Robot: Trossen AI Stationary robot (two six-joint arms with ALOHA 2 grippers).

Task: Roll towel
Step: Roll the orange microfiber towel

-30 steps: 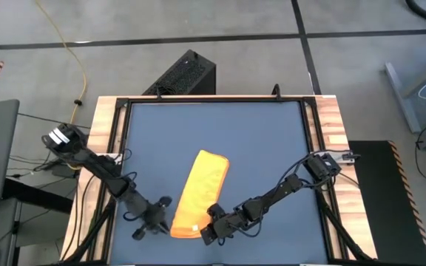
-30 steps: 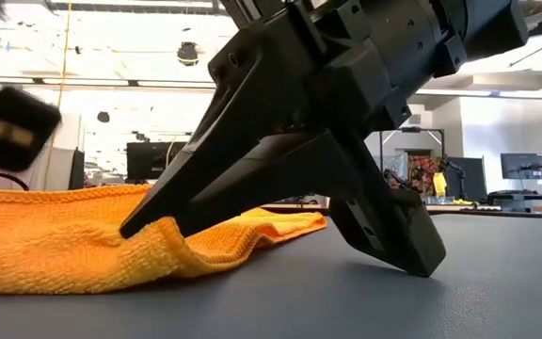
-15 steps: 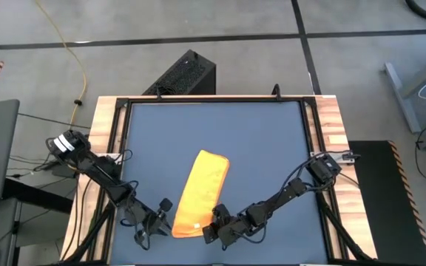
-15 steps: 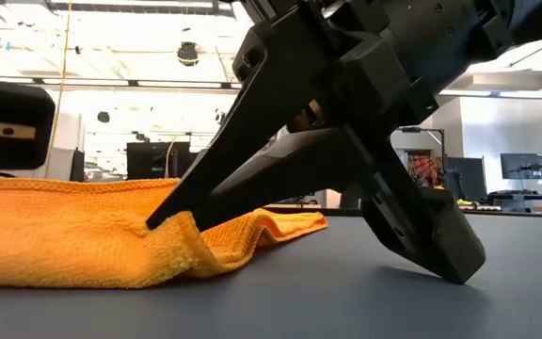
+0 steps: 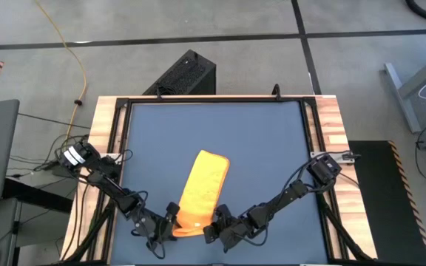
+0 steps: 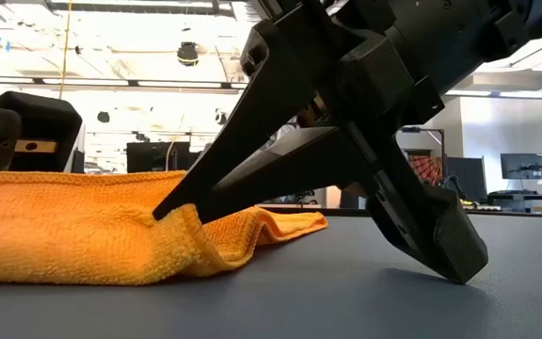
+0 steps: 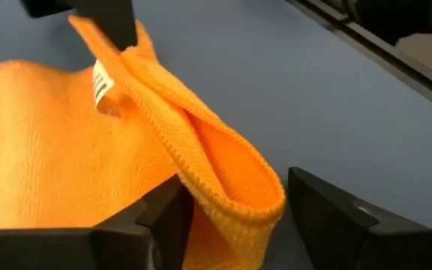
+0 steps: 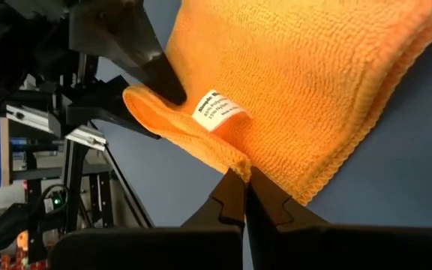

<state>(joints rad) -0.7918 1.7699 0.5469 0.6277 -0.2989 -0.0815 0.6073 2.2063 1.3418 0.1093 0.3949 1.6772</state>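
The yellow towel (image 5: 202,188) lies folded into a long strip on the dark blue tabletop (image 5: 272,148), running from the middle toward the near edge. Its white tag (image 8: 220,109) sits close to the near end. My right gripper (image 5: 211,220) is shut on that near end. My left gripper (image 5: 170,220) is open at the towel's near left corner. In the left wrist view its two fingers (image 7: 167,217) stand on either side of the raised corner fold (image 7: 238,187). My left gripper's fingers stand close around the corner fold; I cannot tell whether a finger touches it. My right gripper pinches the towel's near short edge (image 8: 238,166) between its two fingertips, several layers together. The fingers slant down from the table's right near side. The pinched edge stands a little raised (image 6: 182,221); the rest of the towel lies on the table.
A wooden frame (image 5: 106,148) borders the tabletop on the left and right. A black box (image 5: 187,74) stands on the floor beyond the far edge. Bare blue table lies to the far side and on both sides of the towel.
My left gripper has moved down and toward the towel's near left corner, rolled a little, and opened; its fingers now flank the corner fold. My right gripper has kept its hold and turned slightly, and the pinched edge has risen a little.
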